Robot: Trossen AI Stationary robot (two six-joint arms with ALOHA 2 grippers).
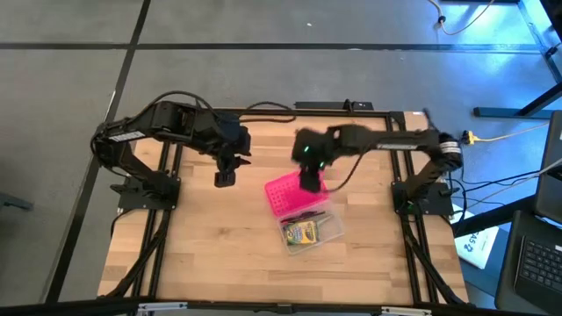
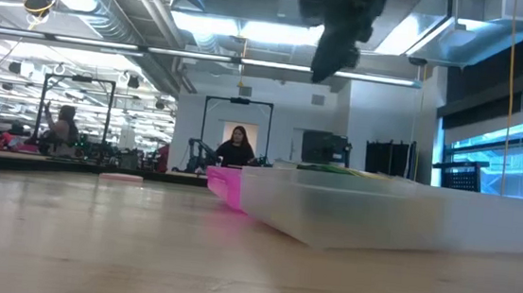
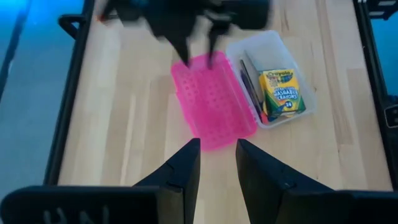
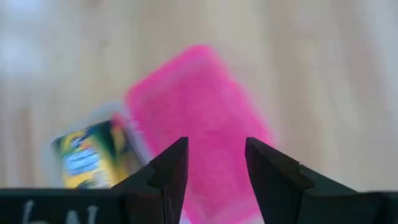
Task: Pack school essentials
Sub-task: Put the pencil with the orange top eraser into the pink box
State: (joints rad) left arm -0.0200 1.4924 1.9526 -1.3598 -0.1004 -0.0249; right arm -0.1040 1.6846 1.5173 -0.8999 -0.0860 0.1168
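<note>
The crayon box [image 3: 283, 93] already lies inside the clear case [image 3: 306, 74], with what look like a pen and pencils [image 3: 250, 87] lying alongside it, though these are too thin to sort out one from another. As packed goods they should be easy: the box is light cardboard, stiff enough for a squeeze across its narrow sides but easily dented, and the pencils are hard, slim and apt to roll.

What is left to handle, by my reading, is a flat pink item loose on the desk, and then the pink perforated lid [image 1: 291, 195], lying open flat on the desk [image 1: 202, 254] beside the case. It is thin moulded plastic, light, a little springy and smooth, so it could slip from a pinch. The free long edge, away from the case, is the place to take it; the holes give some purchase.

The right gripper [image 4: 214, 171] hovers directly above the lid, its fingers parted and empty, with the lid below and ahead of it and the crayon box just off to one side. In the low view it hangs well clear of the case. The left gripper [image 3: 217, 165] waits farther off, also spread open and holding nothing, with lid and case ahead of it and the right arm [image 1: 386, 140] beyond them.
</note>
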